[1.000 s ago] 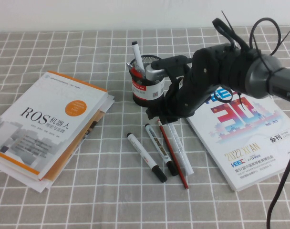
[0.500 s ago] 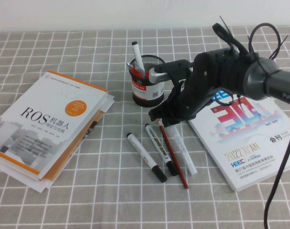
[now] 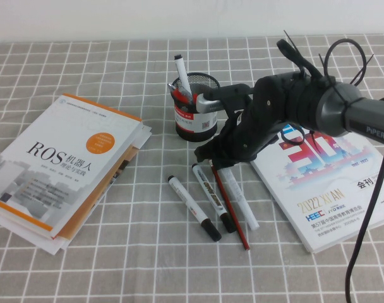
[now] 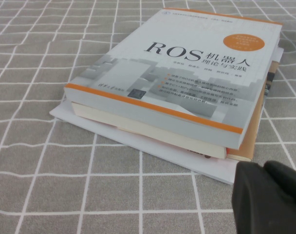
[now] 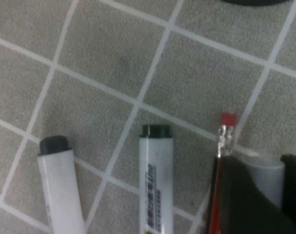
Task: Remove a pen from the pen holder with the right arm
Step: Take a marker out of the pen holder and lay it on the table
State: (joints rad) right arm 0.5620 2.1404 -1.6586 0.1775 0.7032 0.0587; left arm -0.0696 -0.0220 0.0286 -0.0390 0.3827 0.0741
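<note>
The right gripper [image 3: 212,151] has been raised slightly. The white pen [image 3: 240,201] is laid on the cloth [image 3: 116,265] between its jaws, whose hold cannot be told. Release seems in hand; a full opening and straight lift are called for. The left gripper [image 4: 265,187] is parked by the ROS book [image 4: 187,73], its jaws' state untold.

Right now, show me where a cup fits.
Free: cloth between the pens and the robot; strip between ROS book and pen holder. Crowded: centre, where right tool grips the white pen beside the magazine. Left tool hovers near that book.
</note>
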